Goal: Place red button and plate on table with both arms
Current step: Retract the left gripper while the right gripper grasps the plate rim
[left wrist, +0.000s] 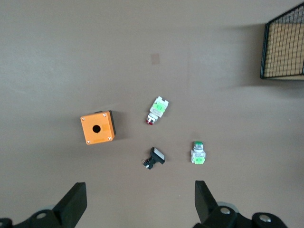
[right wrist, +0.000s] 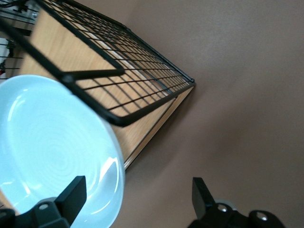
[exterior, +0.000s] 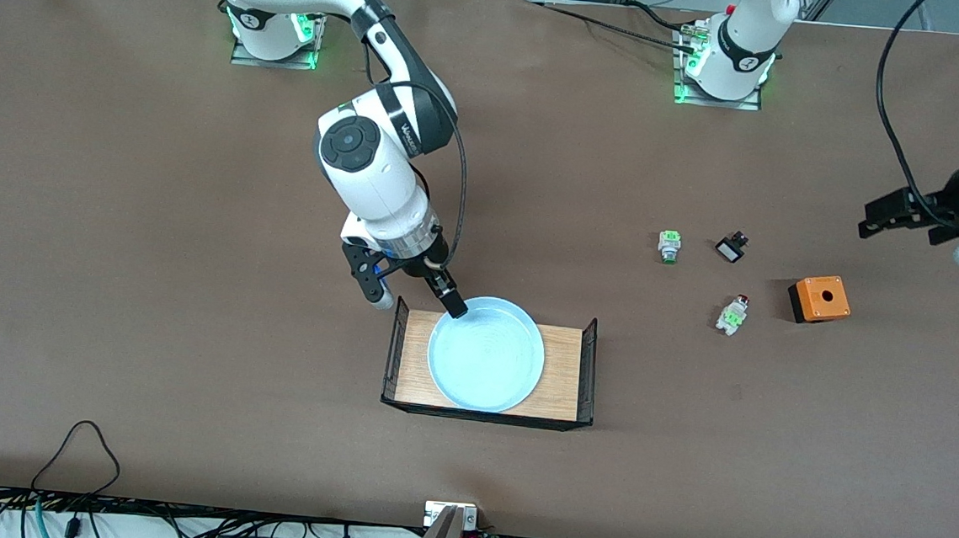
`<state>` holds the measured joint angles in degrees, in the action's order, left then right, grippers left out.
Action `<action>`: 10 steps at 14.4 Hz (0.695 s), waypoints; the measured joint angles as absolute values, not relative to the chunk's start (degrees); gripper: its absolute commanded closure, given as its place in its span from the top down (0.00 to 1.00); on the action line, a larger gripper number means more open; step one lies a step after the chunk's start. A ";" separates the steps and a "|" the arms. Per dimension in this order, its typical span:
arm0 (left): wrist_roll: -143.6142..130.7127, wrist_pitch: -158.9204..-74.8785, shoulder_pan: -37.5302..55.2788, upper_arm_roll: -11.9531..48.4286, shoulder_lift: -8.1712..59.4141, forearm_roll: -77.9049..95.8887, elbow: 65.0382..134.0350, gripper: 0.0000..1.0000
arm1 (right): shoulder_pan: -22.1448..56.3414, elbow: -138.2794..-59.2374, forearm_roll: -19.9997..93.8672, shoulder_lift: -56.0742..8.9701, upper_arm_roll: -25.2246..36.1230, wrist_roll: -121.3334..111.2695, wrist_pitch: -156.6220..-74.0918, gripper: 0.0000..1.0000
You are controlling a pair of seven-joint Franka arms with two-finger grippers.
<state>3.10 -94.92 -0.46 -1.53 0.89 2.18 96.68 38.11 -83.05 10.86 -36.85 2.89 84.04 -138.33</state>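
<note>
The light blue plate lies in the wooden tray with black mesh ends. My right gripper is open and straddles the plate's rim: one finger is over the plate, the other outside the tray's mesh end. In the right wrist view the plate has its rim between the open fingers of the gripper. The red button lies on the brown table. My left gripper is open and empty, up over the left arm's end of the table. The left wrist view shows the red button far below the gripper.
A green-capped button, a small black-and-white part and an orange box lie around the red button. They show in the left wrist view too: the green button, the black part, the orange box.
</note>
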 measured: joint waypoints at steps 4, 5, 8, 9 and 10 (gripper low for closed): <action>6.19 -97.52 -0.22 -1.98 -4.13 2.16 104.19 1.00 | 38.19 -83.04 11.32 -37.64 2.89 84.12 -138.29 0.99; 6.44 -97.77 -0.17 -1.92 -4.67 1.83 104.60 1.00 | 38.18 -82.87 12.09 -37.65 2.92 84.12 -138.36 0.98; 6.55 -98.26 0.23 -1.41 -4.61 0.26 104.44 1.00 | 38.03 -81.66 13.22 -37.66 3.14 84.12 -138.32 0.91; 6.56 -98.28 0.26 -1.40 -4.51 0.17 104.43 1.00 | 38.00 -81.58 13.23 -37.67 3.15 84.12 -138.32 0.90; 6.59 -98.31 0.22 -1.42 -4.29 0.10 104.36 1.00 | 37.99 -81.58 13.24 -37.72 3.15 84.13 -138.31 0.89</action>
<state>6.59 -98.31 0.22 -1.42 -4.29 0.10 104.36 37.99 -81.58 13.24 -37.72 3.15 84.13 -138.31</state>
